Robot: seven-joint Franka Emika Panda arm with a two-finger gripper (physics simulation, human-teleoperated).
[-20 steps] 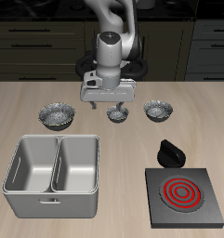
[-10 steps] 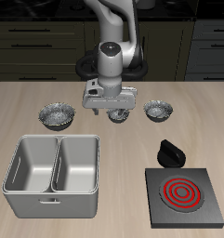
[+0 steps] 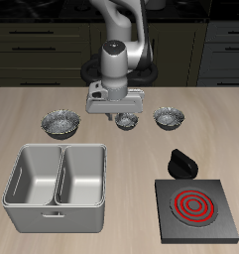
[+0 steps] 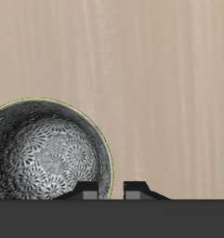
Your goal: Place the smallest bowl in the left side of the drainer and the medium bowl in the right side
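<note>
The pincer (image 3: 119,116) straddles the smallest shiny, crinkly silver bowl's rim, still open. Two more crinkly bowls flank it: a bigger one (image 3: 61,122), a middle one (image 3: 169,119). The grey metal two-part drainer (image 3: 58,203) sits on the wooden surface (image 3: 141,159).

Even bright render light, soft shadows under objects, sharp, no blur

You see three crinkly silver metal bowls in a row behind the grey two-compartment metal drainer (image 3: 58,176), both its basins bare. The smallest bowl (image 3: 126,121) sits upright in the middle, the medium bowl (image 3: 170,119) upright near it, toward the stove side.
</note>
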